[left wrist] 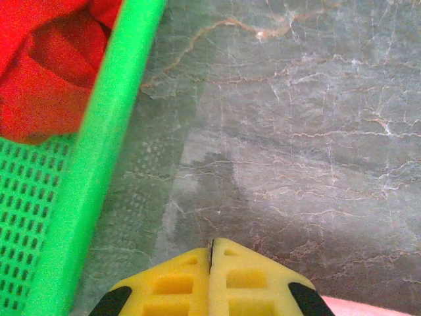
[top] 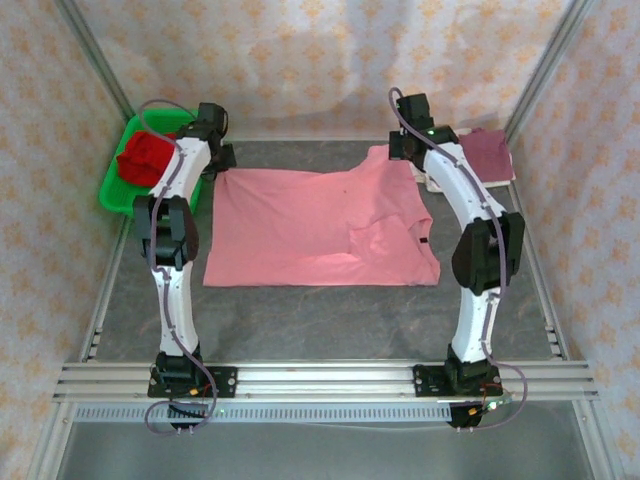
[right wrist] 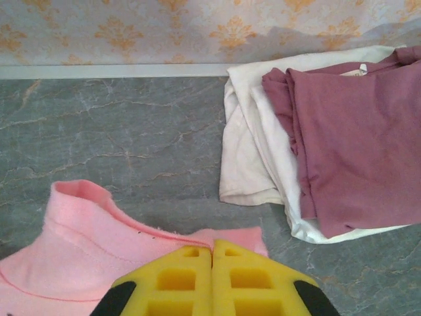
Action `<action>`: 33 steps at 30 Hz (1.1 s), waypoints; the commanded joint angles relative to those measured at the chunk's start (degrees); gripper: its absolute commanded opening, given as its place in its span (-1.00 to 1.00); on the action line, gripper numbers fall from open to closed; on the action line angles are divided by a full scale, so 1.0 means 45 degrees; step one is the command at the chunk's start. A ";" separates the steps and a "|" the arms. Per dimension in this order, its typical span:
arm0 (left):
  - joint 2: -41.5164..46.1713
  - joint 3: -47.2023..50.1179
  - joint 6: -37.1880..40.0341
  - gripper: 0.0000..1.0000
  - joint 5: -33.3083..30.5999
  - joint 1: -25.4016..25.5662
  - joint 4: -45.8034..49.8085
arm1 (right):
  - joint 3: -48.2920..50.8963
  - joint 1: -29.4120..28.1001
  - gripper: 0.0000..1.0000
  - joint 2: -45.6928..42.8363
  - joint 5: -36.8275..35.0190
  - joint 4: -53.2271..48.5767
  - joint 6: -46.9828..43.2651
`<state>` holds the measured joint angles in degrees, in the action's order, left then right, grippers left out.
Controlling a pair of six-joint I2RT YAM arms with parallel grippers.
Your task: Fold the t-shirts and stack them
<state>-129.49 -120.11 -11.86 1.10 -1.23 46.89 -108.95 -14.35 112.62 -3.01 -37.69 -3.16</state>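
Operator: Where does the salmon-pink t-shirt [top: 320, 225] lie?

Observer: It's spread almost flat in the middle of the surface [top: 320, 320], collar at the middle of the right edge, with a small ruck toward its right side.

Operator: And the tools?

Observer: The left tool [left wrist: 212, 242] sits at the shirt's far-left corner, just beside the green basket [left wrist: 105, 145]. Its fingers are pressed together, with bare surface ahead of them and a sliver of pink at the frame's lower edge. The right tool [right wrist: 212, 242] sits by the far-right shoulder, also pressed together, and pink cloth meets its tips. I cannot tell whether either has cloth caught between its fingers.

Operator: Which step is this?

Observer: I judge it the first fold of the pink shirt. Both tools are at its far edge and it lies in a single layer.

Operator: What does the next move call for?

Observer: A sure pinch on each far corner, then an even, level carry toward the near hem so the cloth doubles without skewing.

Operator: The other shirts?

Observer: The red t-shirt [left wrist: 39, 66] lies crumpled in the basket. The maroon t-shirt [right wrist: 355, 145] rests folded on the off-white t-shirt [right wrist: 247, 151] at the far right, probably the stack.
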 commanded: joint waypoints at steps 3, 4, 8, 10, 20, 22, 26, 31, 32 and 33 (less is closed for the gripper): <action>0.0903 0.1480 0.0140 -1.00 -0.0685 0.0020 -0.1060 | 0.1556 0.0104 -1.00 -0.1351 0.0453 0.1293 -0.0103; 0.1089 0.1888 0.0101 -1.00 -0.0737 0.0018 -0.1221 | 0.1958 0.0103 -1.00 -0.1544 0.0588 0.1495 -0.0005; 0.1803 0.3402 0.0035 -1.00 -0.1082 0.0021 -0.2107 | 0.3055 0.0106 -1.00 -0.2024 0.0976 0.2077 0.0310; 0.1956 0.3644 0.0095 -1.00 -0.1104 0.0021 -0.2226 | 0.3278 0.0109 -1.00 -0.2129 0.1038 0.2116 0.0375; 0.3164 0.5791 -0.0098 -1.00 -0.1689 0.0289 -0.3109 | 0.5742 0.0113 -1.00 -0.3906 0.1014 0.2780 0.0947; 0.3420 0.6408 -0.0148 -1.00 -0.1850 0.0380 -0.3399 | 0.6541 0.0103 -1.00 -0.4401 0.0910 0.3112 0.1034; 0.3709 0.7073 -0.0294 -1.00 -0.2107 0.0411 -0.3623 | 0.7293 0.0103 -1.00 -0.4896 0.0877 0.3239 0.1119; 0.4359 0.7797 -0.0575 -1.00 -0.2431 0.0411 -0.3687 | 0.7901 0.0103 -1.00 -0.5450 0.1239 0.3345 0.1372; 0.4381 0.8017 -0.0588 -1.00 -0.2452 0.0411 -0.3785 | 0.8057 0.0105 -1.00 -0.5546 0.1330 0.3409 0.1415; 0.4794 0.8184 -0.0578 -1.00 -0.2452 0.0411 -0.3854 | 0.8176 0.0104 -1.00 -0.5610 0.1407 0.3444 0.1458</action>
<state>-113.25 -84.90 -13.21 -6.59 0.64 31.27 -73.49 -14.06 90.02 2.83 -24.01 1.93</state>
